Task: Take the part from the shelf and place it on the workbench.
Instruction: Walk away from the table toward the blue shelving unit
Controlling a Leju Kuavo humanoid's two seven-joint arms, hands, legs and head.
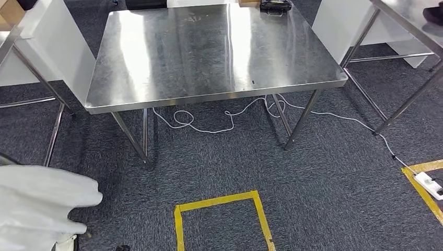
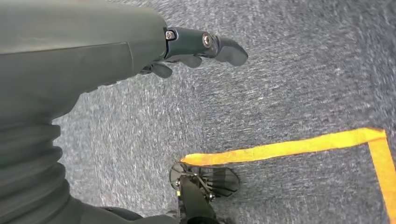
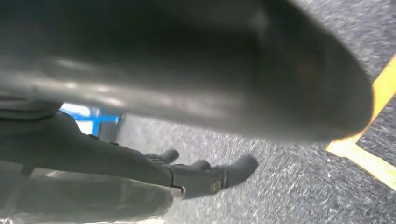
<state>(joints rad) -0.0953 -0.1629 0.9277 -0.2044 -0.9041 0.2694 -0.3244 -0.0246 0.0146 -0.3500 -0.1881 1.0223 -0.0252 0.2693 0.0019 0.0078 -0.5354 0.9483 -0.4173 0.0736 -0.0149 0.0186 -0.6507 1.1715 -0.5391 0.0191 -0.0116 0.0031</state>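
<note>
The steel workbench (image 1: 209, 57) stands straight ahead across the carpet, its top bare but for a black device (image 1: 275, 5) at the far edge. My left hand (image 2: 201, 46) hangs over the carpet with its fingers stretched out and nothing in them. My right hand (image 3: 205, 179) also hangs over the carpet, its dark fingers lying along a glossy, plastic-looking surface (image 3: 84, 200). I cannot tell whether it holds that. A soft white shape (image 1: 36, 204) fills the lower left corner of the head view, and I cannot tell what it is.
A yellow tape square (image 1: 222, 209) marks the floor just before me. A white cable (image 1: 209, 123) runs under the bench to a power strip (image 1: 429, 184) by more yellow tape at the right. Other steel tables (image 1: 402, 21) flank the bench.
</note>
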